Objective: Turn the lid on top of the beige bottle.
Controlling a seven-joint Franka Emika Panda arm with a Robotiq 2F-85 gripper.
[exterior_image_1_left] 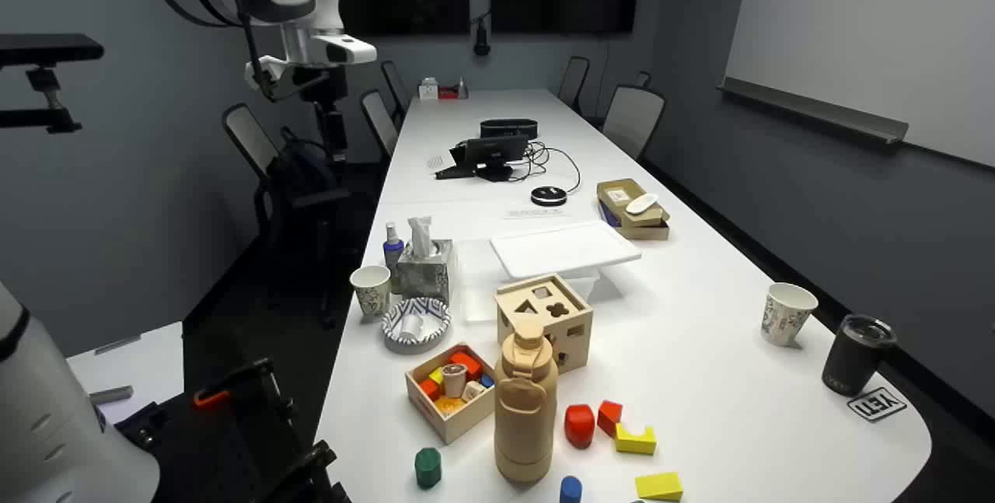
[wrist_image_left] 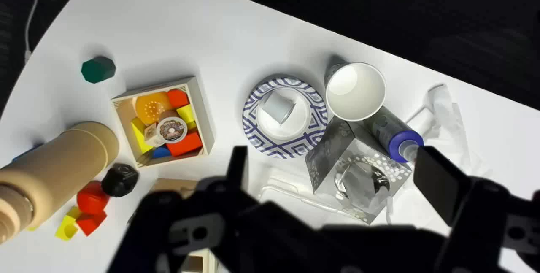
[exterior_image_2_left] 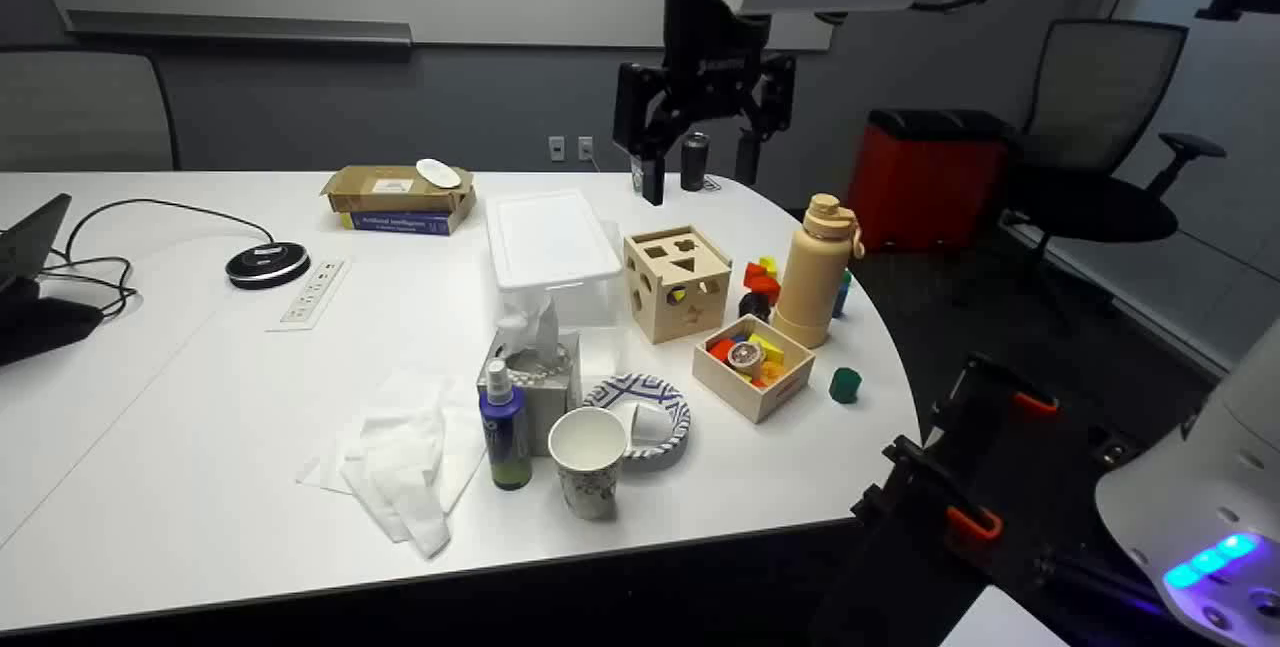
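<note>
On the surface point(exterior_image_2_left: 230, 487): bottle point(exterior_image_2_left: 812, 277), upright, with lid point(exterior_image_2_left: 826, 206) on top.
Around the bottle, as seen in an exterior view: cube point(exterior_image_2_left: 678, 279) at nine o'clock, tray point(exterior_image_2_left: 785, 391) at seven, loose block point(exterior_image_2_left: 845, 386) at five o'clock. Inside the tray: more blocks point(exterior_image_2_left: 768, 346) and a coffee pod point(exterior_image_2_left: 745, 359). From the tray: plate point(exterior_image_2_left: 640, 388) at eight o'clock, with a container point(exterior_image_2_left: 652, 424) in it. From the plate: cup point(exterior_image_2_left: 587, 472) at seven, spray bottle point(exterior_image_2_left: 505, 432) at eight, tissue box point(exterior_image_2_left: 556, 402) just behind the spray bottle at about nine. From the cube: storage box point(exterior_image_2_left: 565, 299) between nine and ten, then carton point(exterior_image_2_left: 400, 199) farther off near ten.
</note>
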